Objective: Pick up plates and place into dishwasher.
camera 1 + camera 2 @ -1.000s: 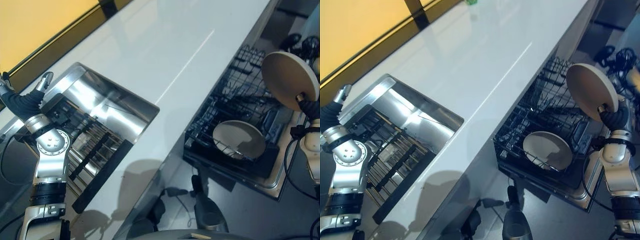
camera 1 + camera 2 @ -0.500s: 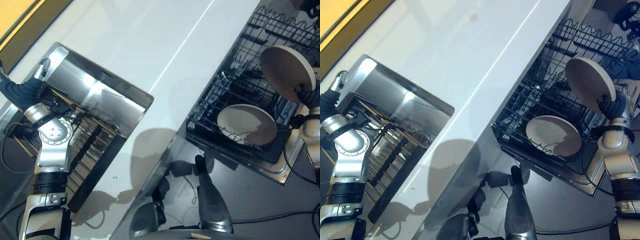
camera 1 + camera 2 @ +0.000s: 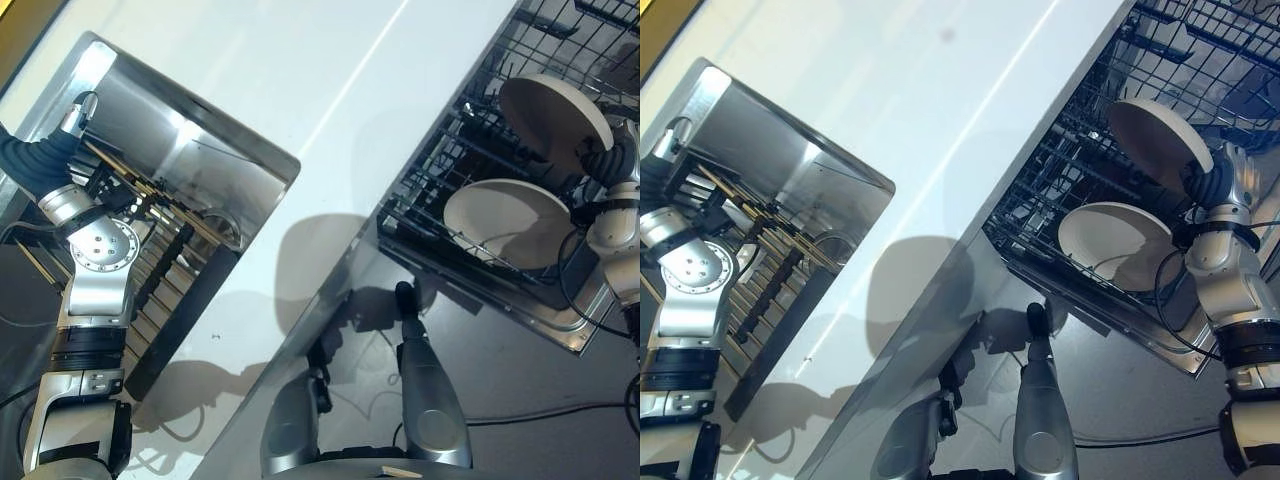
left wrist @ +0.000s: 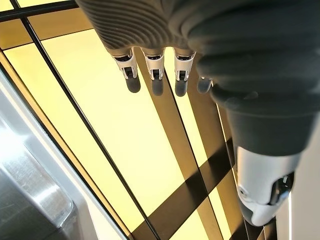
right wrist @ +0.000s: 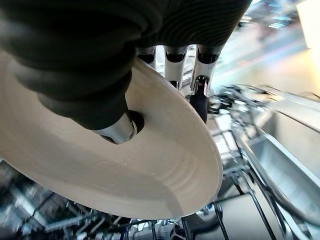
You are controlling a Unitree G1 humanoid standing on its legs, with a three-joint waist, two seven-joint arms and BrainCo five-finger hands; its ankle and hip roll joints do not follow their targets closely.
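Over the dishwasher rack (image 3: 470, 170), the right hand (image 5: 115, 107) pinches a plate (image 3: 555, 112), not yet slotted; another plate (image 3: 505, 222) already sits there; left hand (image 4: 155, 75) hangs slack.

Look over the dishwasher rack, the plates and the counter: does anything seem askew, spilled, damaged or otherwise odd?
Nothing stands out. One plate leans in the dishwasher rack, whole and clean. The right hand pinches a second plate, tilted above the rack, as you would expect mid-placement. The white counter shows no spill. The left hand hangs open near the sink.
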